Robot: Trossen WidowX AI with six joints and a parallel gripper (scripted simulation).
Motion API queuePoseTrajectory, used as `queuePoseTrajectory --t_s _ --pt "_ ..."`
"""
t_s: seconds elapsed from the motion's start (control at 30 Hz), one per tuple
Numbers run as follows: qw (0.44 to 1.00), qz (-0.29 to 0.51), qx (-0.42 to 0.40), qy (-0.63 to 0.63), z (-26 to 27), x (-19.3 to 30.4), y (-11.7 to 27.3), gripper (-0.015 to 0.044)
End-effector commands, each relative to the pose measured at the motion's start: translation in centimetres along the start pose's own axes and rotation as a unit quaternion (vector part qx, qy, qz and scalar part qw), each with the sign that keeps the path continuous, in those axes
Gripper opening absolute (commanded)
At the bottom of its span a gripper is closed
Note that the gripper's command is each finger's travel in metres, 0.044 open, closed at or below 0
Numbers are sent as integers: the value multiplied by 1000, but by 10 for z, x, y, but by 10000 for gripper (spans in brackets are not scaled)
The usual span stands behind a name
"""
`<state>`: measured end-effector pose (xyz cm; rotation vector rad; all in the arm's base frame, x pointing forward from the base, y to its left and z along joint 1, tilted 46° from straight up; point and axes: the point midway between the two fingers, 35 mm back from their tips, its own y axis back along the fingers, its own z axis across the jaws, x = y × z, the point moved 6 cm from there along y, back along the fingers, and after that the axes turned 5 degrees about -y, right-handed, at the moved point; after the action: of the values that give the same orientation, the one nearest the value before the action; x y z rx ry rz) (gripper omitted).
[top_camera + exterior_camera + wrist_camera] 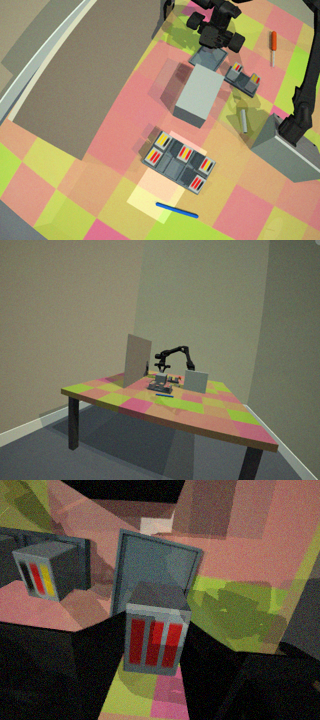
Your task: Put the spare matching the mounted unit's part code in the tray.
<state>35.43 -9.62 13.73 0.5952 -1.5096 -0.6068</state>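
My gripper [161, 368] is shut on a grey spare [157, 642] whose face shows three red bars. It holds the spare above the edge of the shallow blue-grey tray [207, 58] [150, 560]; in the top view the gripper hides the spare. No gap to the tray can be measured. A small rack [242, 79] beside the tray bears two blocks, one yellow-red-black [234, 71] [37, 575] and one yellow-yellow-red [253, 82]. A large rack [172, 169] bears several blocks with mixed bars. Which object is the mounted unit, and its code, I cannot tell.
A large grey box [200, 90] [161, 378] stands close to the tray. A tall brown panel [85, 64] [136, 358] stands at the left, a grey panel [280, 152] [195, 381] by the arm's base. A screwdriver [273, 41], a grey bar [243, 121] and a blue rod [177, 210] lie about.
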Motion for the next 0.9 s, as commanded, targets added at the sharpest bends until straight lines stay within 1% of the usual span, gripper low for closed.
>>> queuePoseTrajectory --t_s 0.0,0.87 --pt "1000 -2 2 3 0 -1 -3 0" --pt "1000 1 3 3 2 0 -29 0"
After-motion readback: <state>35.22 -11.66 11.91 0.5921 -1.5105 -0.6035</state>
